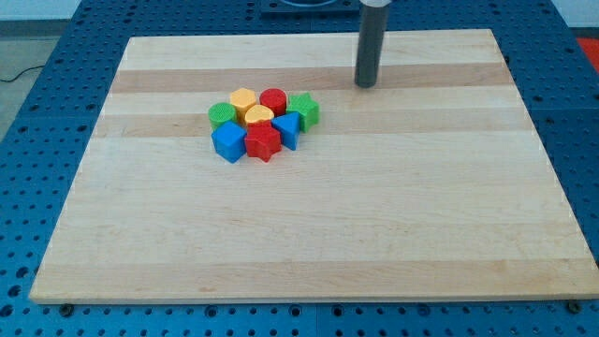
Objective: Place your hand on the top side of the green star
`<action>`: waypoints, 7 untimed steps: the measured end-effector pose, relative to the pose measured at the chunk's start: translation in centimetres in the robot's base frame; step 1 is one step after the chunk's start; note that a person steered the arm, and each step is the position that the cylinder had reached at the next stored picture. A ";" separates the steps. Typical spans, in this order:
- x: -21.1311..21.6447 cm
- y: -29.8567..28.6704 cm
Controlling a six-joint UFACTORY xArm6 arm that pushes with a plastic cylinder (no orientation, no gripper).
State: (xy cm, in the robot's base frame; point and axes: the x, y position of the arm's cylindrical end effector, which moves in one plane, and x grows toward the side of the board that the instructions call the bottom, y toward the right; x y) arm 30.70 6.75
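Note:
The green star [304, 109] sits at the right end of a tight cluster of blocks left of the board's middle. My tip [365, 84] is up and to the right of the star, apart from it by a clear gap, near the view's top. The rod rises straight out of the top of the view.
The cluster also holds a red cylinder [273, 100], a yellow hexagon [243, 99], a yellow block [258, 116], a green cylinder [222, 115], a blue cube [228, 142], a red star [263, 143] and a blue triangle [287, 129]. The wooden board [374, 234] lies on a blue perforated table [37, 112].

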 end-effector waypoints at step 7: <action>1.9 -7.7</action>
State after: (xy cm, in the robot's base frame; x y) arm 32.56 -1.00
